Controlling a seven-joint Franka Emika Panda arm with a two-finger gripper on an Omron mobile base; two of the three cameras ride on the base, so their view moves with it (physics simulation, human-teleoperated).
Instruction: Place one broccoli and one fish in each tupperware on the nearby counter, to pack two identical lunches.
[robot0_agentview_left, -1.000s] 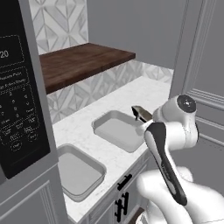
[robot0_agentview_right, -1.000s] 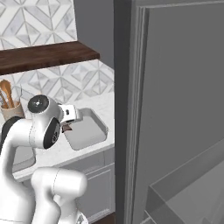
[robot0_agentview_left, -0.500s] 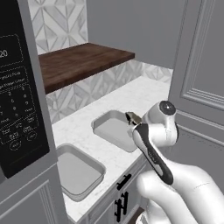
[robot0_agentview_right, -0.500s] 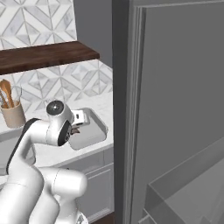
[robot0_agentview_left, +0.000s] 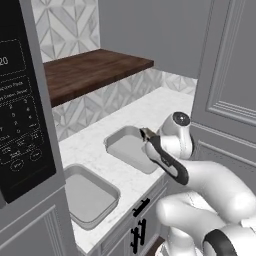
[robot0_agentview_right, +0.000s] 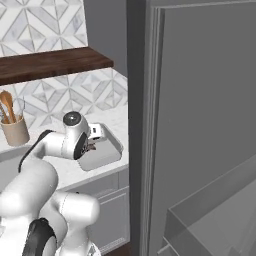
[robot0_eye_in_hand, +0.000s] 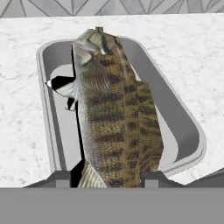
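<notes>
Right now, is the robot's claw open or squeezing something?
Gripper: shut on the brown-grey, dark-banded fish, held over the light-grey rectangular tupperware tray.

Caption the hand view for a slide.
Gripper holds a brown fish above an open grey tupperware on the white counter.
</notes>
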